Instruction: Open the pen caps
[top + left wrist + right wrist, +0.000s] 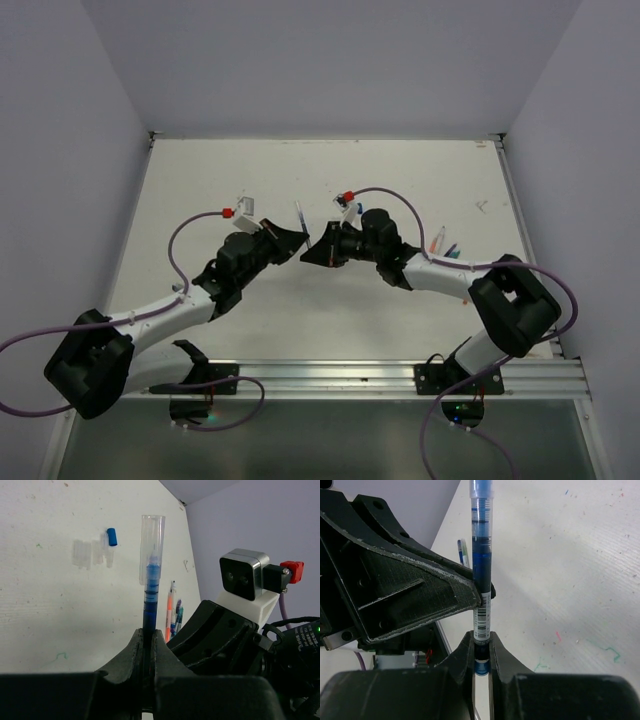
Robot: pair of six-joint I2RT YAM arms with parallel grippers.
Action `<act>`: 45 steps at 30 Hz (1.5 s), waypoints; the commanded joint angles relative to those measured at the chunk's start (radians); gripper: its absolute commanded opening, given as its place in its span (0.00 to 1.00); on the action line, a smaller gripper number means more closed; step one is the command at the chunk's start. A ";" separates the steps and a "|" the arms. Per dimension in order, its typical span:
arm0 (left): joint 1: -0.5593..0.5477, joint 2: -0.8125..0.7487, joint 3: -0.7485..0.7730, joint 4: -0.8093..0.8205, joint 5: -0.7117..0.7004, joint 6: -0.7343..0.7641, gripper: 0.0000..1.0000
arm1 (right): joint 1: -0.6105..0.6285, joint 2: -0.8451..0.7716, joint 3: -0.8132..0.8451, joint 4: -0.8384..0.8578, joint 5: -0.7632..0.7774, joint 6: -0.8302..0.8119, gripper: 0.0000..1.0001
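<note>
above the table point(300, 330), left gripper point(148, 642) and right gripper point(481, 647) are both clamping the pen barrel point(149, 605), its clear cap point(152, 535) sticking out untouched beyond; pulling now is risking yanking the barrel loose, not the cap.

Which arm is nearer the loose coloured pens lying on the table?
Right. The right arm runs just beside the loose coloured pens; the left arm sits well off to their left.

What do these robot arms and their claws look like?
The left arm and right arm: white links, bulky black joints. The left gripper and right gripper: black, two scuffed wedge-shaped fingers. Purple cables with red plugs loop to small wrist cameras.
</note>
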 commanded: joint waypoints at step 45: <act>0.078 0.061 0.261 -0.203 0.026 0.340 0.00 | 0.007 -0.118 -0.034 -0.123 -0.101 -0.051 0.00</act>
